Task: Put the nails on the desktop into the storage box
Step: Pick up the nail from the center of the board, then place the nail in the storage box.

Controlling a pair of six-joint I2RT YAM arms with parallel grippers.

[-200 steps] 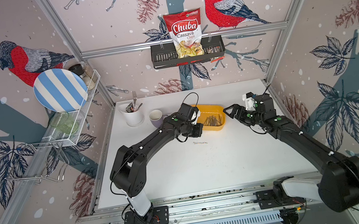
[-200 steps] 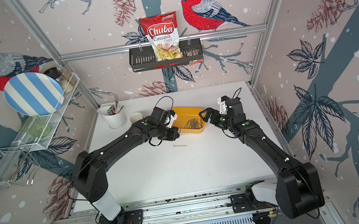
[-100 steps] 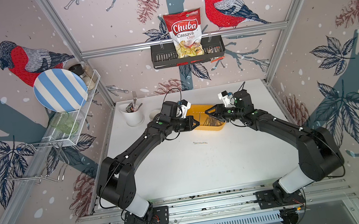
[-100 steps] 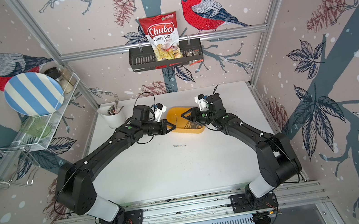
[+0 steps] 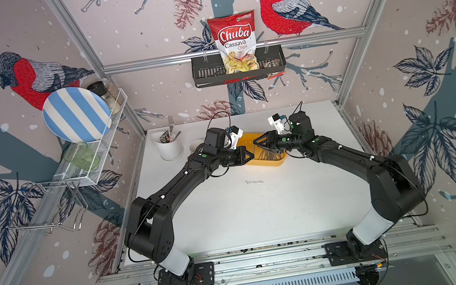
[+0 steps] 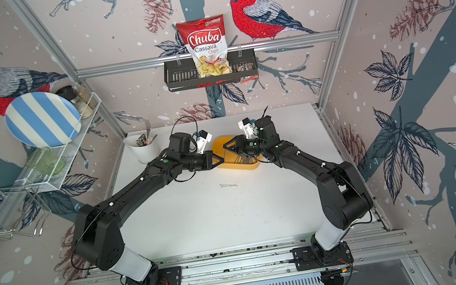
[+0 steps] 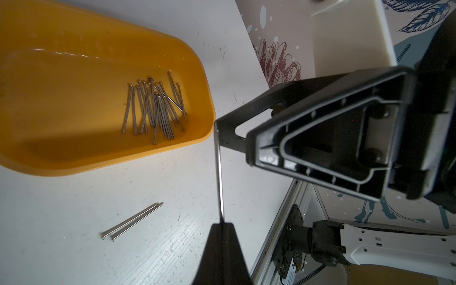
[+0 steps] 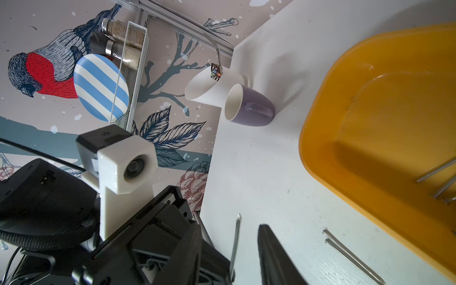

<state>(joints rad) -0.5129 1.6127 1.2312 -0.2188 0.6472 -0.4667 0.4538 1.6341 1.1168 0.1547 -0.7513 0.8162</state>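
Bundle of nails (image 7: pixel 154 108) lies in the storage box (image 7: pixel 74 160); loose pair (image 7: pixel 132 222) left on the worktop (image 7: pixel 61 197) just beside it; left tool (image 7: pixel 222 225) clenched on a single nail (image 7: pixel 219 172); right tool (image 7: pixel 233 137) part-open at its far end.

In the right wrist view the storage box (image 8: pixel 318 153) runs off the edge, its nails (image 8: pixel 434 171) showing as 3 cut-off shafts. In both top views the right gripper (image 5: pixel 259 146) hides part of the pile.
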